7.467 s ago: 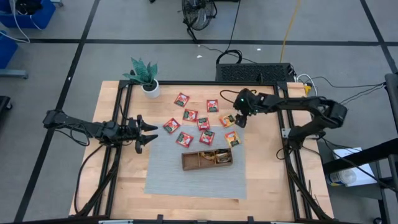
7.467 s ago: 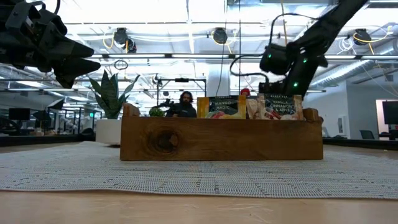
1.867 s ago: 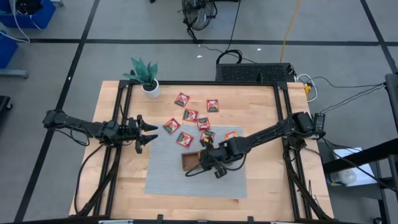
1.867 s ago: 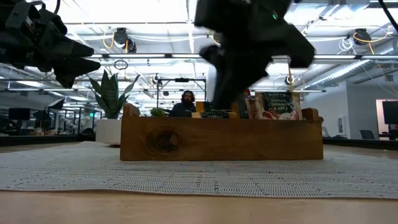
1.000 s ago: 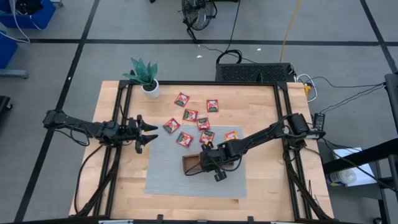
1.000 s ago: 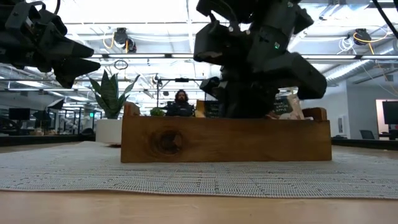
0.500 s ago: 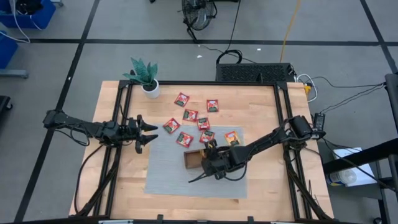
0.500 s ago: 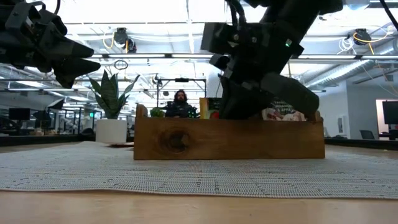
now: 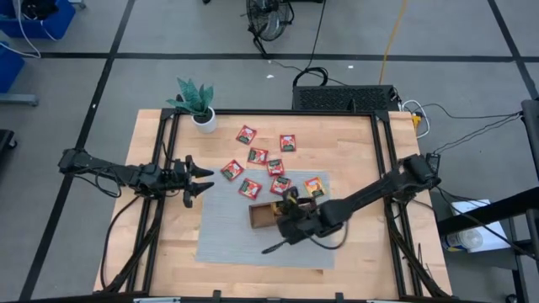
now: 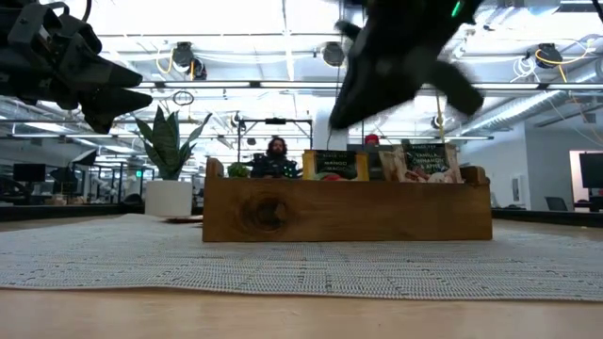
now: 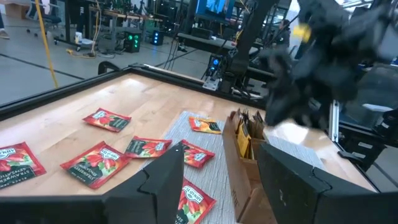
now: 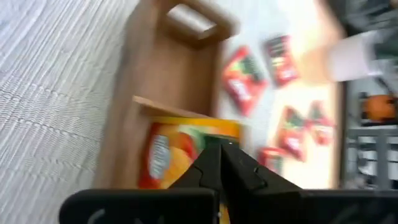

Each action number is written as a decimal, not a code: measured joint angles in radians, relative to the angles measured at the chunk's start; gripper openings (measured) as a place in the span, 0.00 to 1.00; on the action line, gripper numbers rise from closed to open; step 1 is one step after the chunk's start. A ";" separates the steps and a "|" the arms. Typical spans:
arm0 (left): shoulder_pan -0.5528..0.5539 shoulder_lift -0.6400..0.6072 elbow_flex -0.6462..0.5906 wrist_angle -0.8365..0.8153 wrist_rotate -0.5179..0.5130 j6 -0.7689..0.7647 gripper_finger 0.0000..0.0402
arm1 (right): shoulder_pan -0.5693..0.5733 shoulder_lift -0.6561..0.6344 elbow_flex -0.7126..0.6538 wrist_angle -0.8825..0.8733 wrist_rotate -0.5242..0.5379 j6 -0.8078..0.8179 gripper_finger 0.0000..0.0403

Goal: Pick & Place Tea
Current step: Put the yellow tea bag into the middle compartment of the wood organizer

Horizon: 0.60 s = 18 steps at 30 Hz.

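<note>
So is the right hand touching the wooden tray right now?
Apart. The low view shows the right hand shut, up above the wooden tray, with open background between them.

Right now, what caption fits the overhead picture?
Right gripper, shut, above the wooden tray; red tea sachets lie scattered beyond; left gripper waits, open.

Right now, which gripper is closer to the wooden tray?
Right. The right gripper is shut, directly over the wooden tray on the mat. The left gripper hangs open near the table's left edge, well clear of the tray.
</note>
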 joint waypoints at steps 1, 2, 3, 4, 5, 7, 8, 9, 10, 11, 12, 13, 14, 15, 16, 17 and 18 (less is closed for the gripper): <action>0.000 0.000 0.000 0.000 0.000 0.000 0.51 | 0.010 -0.032 0.000 -0.030 0.026 0.012 0.00; 0.000 0.000 0.000 0.000 0.000 0.000 0.51 | 0.020 -0.070 0.000 -0.068 0.055 0.029 0.00; 0.000 0.000 0.000 0.000 0.000 0.000 0.51 | 0.026 -0.106 0.000 -0.111 0.077 0.057 0.00; 0.000 0.000 0.000 0.000 0.000 0.000 0.51 | 0.030 -0.143 -0.002 -0.145 0.091 0.090 0.00; 0.000 0.000 0.000 0.000 0.000 0.000 0.51 | 0.029 -0.185 -0.016 -0.180 0.109 0.132 0.00; 0.000 0.000 0.000 0.000 0.000 0.000 0.51 | 0.016 -0.269 -0.061 -0.248 0.104 0.197 0.02; 0.000 0.000 0.000 0.000 0.000 0.000 0.51 | 0.006 -0.312 -0.095 -0.279 0.091 0.234 0.04; 0.000 0.000 0.000 0.000 0.000 0.000 0.51 | -0.008 -0.356 -0.136 -0.296 0.072 0.280 0.07; 0.000 0.000 0.000 0.000 0.000 0.000 0.51 | -0.026 -0.401 -0.181 -0.298 0.042 0.329 0.10; 0.000 0.000 0.000 0.000 0.000 0.000 0.51 | -0.048 -0.447 -0.231 -0.288 0.012 0.377 0.14; 0.000 0.000 0.000 0.000 0.000 0.000 0.51 | -0.073 -0.493 -0.284 -0.276 -0.020 0.424 0.19; 0.000 0.000 0.000 0.000 0.000 0.000 0.51 | -0.102 -0.535 -0.337 -0.260 -0.051 0.466 0.24; 0.000 0.000 0.000 0.000 0.000 0.000 0.51 | -0.135 -0.574 -0.389 -0.239 -0.083 0.504 0.29; 0.000 0.000 0.000 0.000 0.000 0.000 0.51 | -0.170 -0.605 -0.441 -0.212 -0.130 0.544 0.34; 0.000 0.000 0.000 0.000 0.000 0.000 0.51 | -0.208 -0.631 -0.489 -0.181 -0.181 0.575 0.38; 0.000 0.000 0.000 0.000 0.000 0.000 0.51 | -0.248 -0.654 -0.535 -0.148 -0.234 0.603 0.42; 0.000 0.000 0.000 0.000 0.000 0.000 0.51 | -0.286 -0.675 -0.580 -0.111 -0.280 0.625 0.46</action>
